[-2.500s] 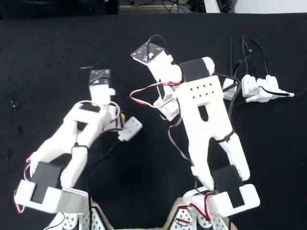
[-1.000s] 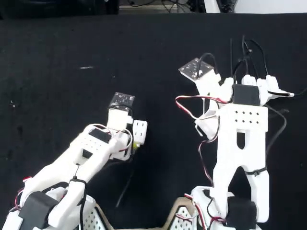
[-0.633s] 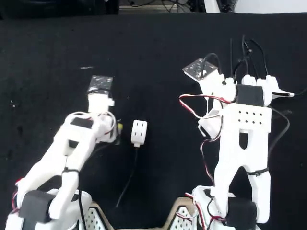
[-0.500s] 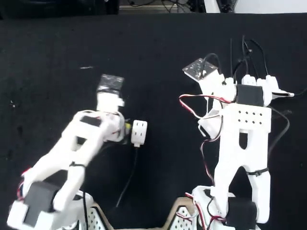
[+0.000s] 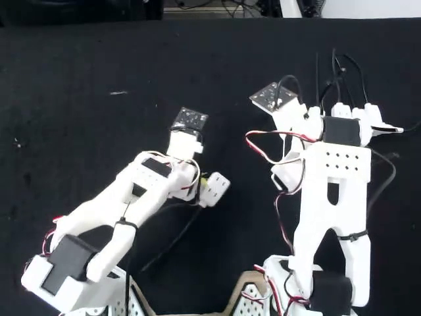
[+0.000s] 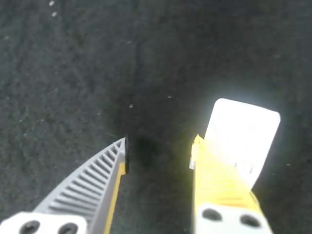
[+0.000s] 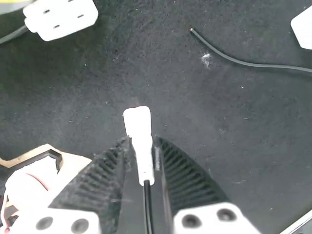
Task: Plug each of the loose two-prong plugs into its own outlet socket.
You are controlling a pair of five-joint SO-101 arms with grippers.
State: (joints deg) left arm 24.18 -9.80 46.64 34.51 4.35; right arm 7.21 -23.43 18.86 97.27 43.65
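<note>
A white outlet socket (image 5: 216,189) lies tilted on the black table near the middle, its black cord trailing toward the front edge. My left gripper (image 6: 158,152) is open just above the mat. The socket (image 6: 243,137) sits outside the jaws, against the outer side of the yellow finger (image 6: 214,175). My right gripper (image 7: 141,146) is shut on a white two-prong plug (image 7: 138,127), whose cord runs back between the fingers. It hangs low over bare mat, with the same socket (image 7: 61,17) farther ahead.
A cluster of white sockets and plugs (image 5: 355,118) with black cables sits at the back right, beside the right arm. A thin black wire (image 7: 243,61) lies on the mat. Another white piece (image 7: 303,22) shows at the picture's edge.
The left arm has swung to the right and toward the front, and the socket has shifted right and turned with it. The right arm has kept still over the last second.
</note>
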